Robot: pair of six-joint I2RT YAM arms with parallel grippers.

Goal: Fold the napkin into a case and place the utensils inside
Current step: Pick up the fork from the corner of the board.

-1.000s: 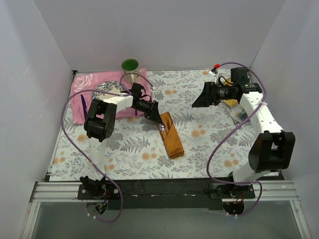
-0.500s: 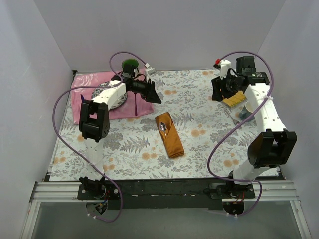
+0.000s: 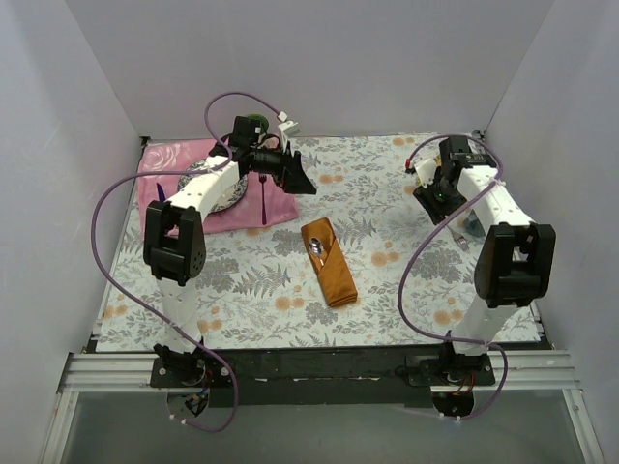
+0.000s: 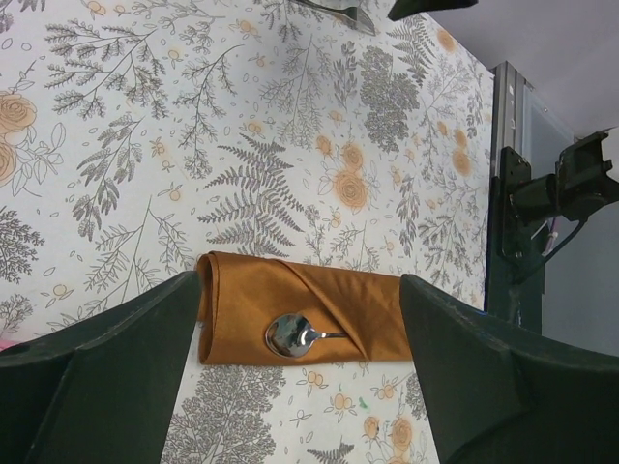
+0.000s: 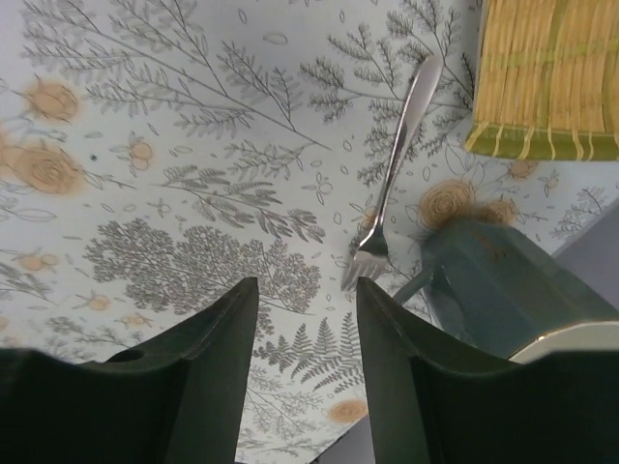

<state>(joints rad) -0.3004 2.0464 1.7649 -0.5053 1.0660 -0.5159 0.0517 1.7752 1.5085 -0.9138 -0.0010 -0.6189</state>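
The rust-orange napkin [image 3: 329, 263] lies folded as a narrow case [image 4: 319, 307] in the middle of the floral table. A silver spoon [image 4: 291, 335] rests with its bowl on the cloth and its handle tucked under the diagonal fold. My left gripper [image 3: 301, 181] hangs open above the pink cloth's right edge, well back from the case, with nothing between its fingers [image 4: 106, 382]. At the far right, my right gripper [image 3: 427, 190] points down over a silver fork [image 5: 392, 184]. Its jaws stand apart and empty, and the fork's tines lie just ahead of the right fingertip [image 5: 387, 309].
A pink cloth [image 3: 174, 159] at the back left carries a patterned plate [image 3: 215, 188] and a thin purple piece [image 3: 263, 198]. A green cup [image 3: 253, 124] stands behind it. A bamboo mat [image 5: 546, 77] and a teal object [image 5: 503, 280] sit beside the fork.
My left gripper let go at the case, leaving the spoon there, then lifted back toward the pink cloth and opened wide. My right arm swung right and down over the fork, its jaws narrowing.
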